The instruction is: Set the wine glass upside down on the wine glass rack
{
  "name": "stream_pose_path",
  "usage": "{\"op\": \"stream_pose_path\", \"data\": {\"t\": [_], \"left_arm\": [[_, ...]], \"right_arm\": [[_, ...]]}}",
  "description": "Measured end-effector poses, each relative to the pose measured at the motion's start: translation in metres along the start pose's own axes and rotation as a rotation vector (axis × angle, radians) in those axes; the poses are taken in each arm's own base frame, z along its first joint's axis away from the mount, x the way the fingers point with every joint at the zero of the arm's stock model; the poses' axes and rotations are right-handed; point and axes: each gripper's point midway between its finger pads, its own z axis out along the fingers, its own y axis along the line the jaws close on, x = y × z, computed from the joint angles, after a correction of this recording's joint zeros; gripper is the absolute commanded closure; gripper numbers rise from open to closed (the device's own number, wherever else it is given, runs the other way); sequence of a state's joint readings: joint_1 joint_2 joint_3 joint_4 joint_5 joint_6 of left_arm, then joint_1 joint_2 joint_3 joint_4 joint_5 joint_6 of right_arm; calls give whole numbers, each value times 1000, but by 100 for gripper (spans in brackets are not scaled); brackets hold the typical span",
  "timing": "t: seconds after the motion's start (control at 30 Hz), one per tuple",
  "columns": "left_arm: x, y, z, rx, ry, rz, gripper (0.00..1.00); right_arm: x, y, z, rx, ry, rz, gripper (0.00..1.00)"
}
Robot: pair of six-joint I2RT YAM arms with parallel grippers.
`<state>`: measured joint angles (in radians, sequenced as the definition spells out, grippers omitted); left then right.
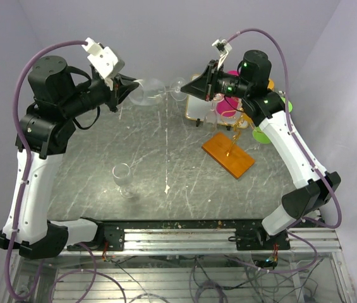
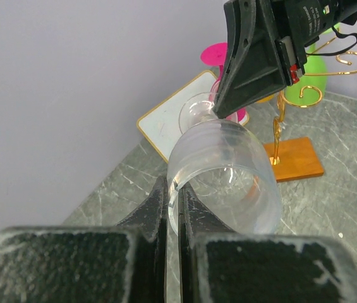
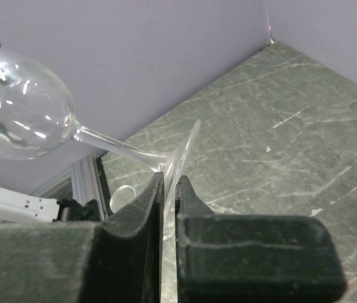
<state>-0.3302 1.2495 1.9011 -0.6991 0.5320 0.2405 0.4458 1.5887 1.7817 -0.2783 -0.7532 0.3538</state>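
A clear wine glass point(image 1: 153, 92) is held lying sideways in the air above the far part of the table, between both grippers. My left gripper point(image 1: 131, 90) is shut on the rim of its bowl point(image 2: 229, 170), one finger inside and one outside point(image 2: 177, 190). My right gripper point(image 1: 188, 88) is shut on the edge of its round foot point(image 3: 181, 154), point(image 3: 169, 180). The stem point(image 3: 112, 146) runs between them. The wine glass rack point(image 1: 240, 126), gold scrolled wire point(image 2: 330, 68) on an orange-brown wooden base point(image 1: 229, 154), stands right of the glass, below my right arm.
A second clear wine glass point(image 1: 122, 179) stands upright on the marble table point(image 1: 184, 183) at front left. A gold-framed white panel point(image 1: 196, 112) stands behind the rack, and pink point(image 2: 219, 53), green point(image 2: 317, 63) and orange wine glasses hang upside down on the rack. Walls close the back and sides.
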Motion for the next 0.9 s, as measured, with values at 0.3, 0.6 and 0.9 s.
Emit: {"op": "stream_pose_path", "data": {"t": [0.3, 0.6, 0.9], "left_arm": [[9, -6, -3, 21, 12, -25, 59], [-7, -2, -29, -36, -35, 10, 21], [-12, -1, -42, -65, -49, 28, 7]], "right_arm": [[-6, -14, -7, 48, -17, 2, 100], [-13, -37, -32, 119, -24, -64, 100], [-10, -19, -59, 109, 39, -292, 100]]}}
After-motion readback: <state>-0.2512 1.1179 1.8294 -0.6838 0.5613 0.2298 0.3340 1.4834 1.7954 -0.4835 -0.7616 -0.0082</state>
